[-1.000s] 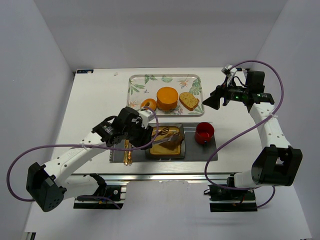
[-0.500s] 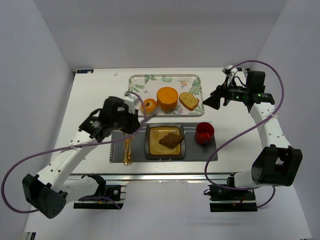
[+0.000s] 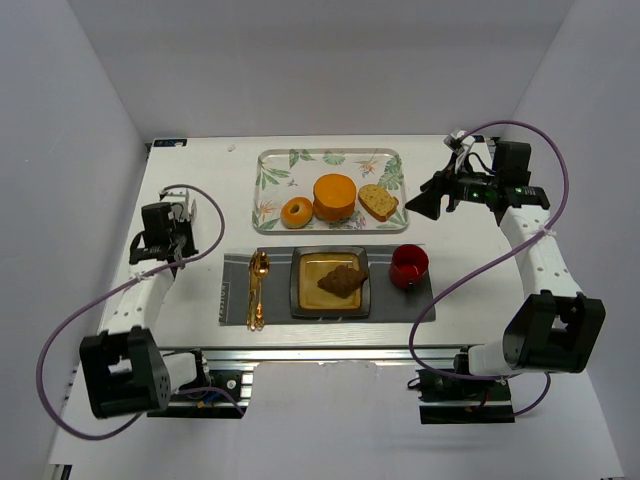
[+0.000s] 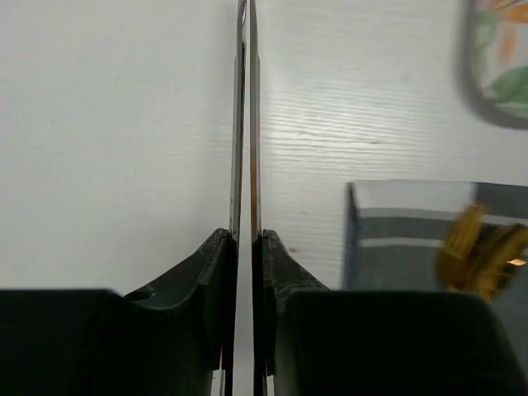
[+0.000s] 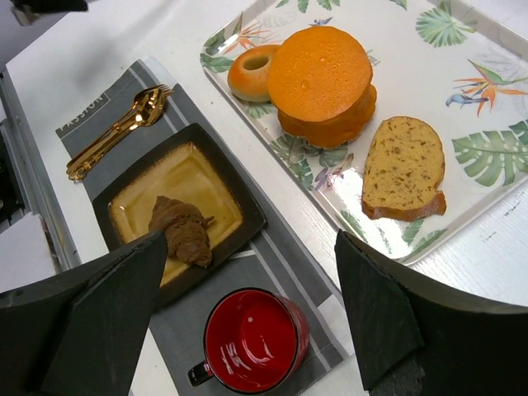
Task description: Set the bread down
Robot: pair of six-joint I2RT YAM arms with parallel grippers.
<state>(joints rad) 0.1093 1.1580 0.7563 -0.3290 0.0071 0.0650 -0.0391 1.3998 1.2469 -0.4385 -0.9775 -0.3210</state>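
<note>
The bread is a dark brown lumpy croissant lying on the square brown plate at the middle of the grey placemat. It also shows in the right wrist view, on the plate. My left gripper is pulled back to the table's left side, well away from the plate. Its jaws are shut on a pair of long metal tongs, over bare white table. My right gripper is open and empty, held high at the right beside the tray. In its own view it looks down on the plate and mug.
A leaf-patterned tray at the back holds a glazed donut, an orange round cake and a speckled bread slice. A red mug stands right of the plate. Gold cutlery lies on the placemat, left of the plate.
My left gripper has let go of the bread on the plate, swung back to the table's left side and shut. The right arm has not moved.
</note>
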